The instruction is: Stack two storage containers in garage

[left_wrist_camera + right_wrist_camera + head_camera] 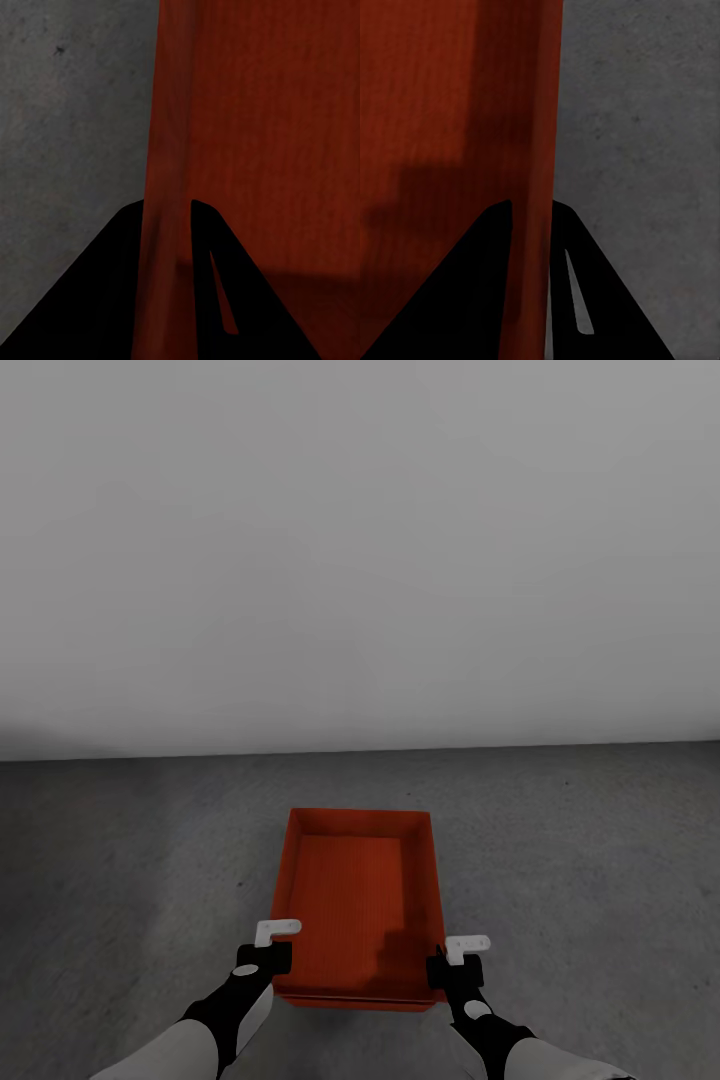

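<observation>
One orange-red storage container (360,880) lies lengthwise in front of me over the dark grey garage floor (140,840), open side up and empty. My left gripper (268,960) is shut on its left side wall near the close corner. My right gripper (452,965) is shut on the right wall at the matching spot. In the left wrist view the thin red wall (169,150) runs between the two black fingers of the left gripper (166,206). The right wrist view shows the right gripper (531,204) pinching the other wall (540,112) the same way. Whether the container rests on the floor I cannot tell.
A plain white-grey wall (360,560) stands straight ahead, meeting the floor a short way beyond the container's far end. Rough grey concrete (645,150) stretches out on both sides of the container (75,112).
</observation>
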Controlling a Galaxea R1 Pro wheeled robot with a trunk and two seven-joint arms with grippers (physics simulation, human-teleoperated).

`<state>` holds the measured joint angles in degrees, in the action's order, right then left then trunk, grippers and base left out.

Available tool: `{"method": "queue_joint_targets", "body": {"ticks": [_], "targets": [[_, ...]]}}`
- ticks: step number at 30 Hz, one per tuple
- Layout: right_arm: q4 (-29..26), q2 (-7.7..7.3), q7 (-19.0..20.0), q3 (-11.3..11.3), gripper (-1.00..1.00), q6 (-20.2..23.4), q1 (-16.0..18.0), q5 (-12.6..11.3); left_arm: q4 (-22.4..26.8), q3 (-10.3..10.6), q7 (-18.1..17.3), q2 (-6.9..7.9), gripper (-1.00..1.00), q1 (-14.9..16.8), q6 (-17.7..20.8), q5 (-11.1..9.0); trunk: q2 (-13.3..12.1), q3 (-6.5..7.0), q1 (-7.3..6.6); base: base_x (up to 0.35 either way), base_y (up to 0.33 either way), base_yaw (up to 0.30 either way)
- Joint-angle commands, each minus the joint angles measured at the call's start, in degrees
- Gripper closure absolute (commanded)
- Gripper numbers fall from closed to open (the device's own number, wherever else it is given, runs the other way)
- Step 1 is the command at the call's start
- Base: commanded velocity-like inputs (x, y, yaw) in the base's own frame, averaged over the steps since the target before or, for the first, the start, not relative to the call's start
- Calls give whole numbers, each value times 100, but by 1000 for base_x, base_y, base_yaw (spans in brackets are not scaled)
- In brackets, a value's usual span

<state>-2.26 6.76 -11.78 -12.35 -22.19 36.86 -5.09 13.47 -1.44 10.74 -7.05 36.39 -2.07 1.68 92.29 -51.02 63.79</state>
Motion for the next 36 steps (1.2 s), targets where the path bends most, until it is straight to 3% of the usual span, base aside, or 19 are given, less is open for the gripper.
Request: {"method": "queue_joint_targets", "body": {"ticks": [1, 15, 36], "targets": [[6, 1, -26, 48, 100, -45, 5, -132, -11, -67, 34, -42, 100, 2, -13, -9, 2, -3, -1, 0, 0, 0], [6, 1, -26, 48, 100, -50, 5, -131, -19, -67, 33, -42, 100, 0, -13, -9, 483, -219, 263, 0, 0, 0], [6, 1, -26, 48, 100, -50, 5, -132, -18, -67, 36, -42, 100, 2, -13, -9, 483, -219, 263, 0, 0, 0]]}}
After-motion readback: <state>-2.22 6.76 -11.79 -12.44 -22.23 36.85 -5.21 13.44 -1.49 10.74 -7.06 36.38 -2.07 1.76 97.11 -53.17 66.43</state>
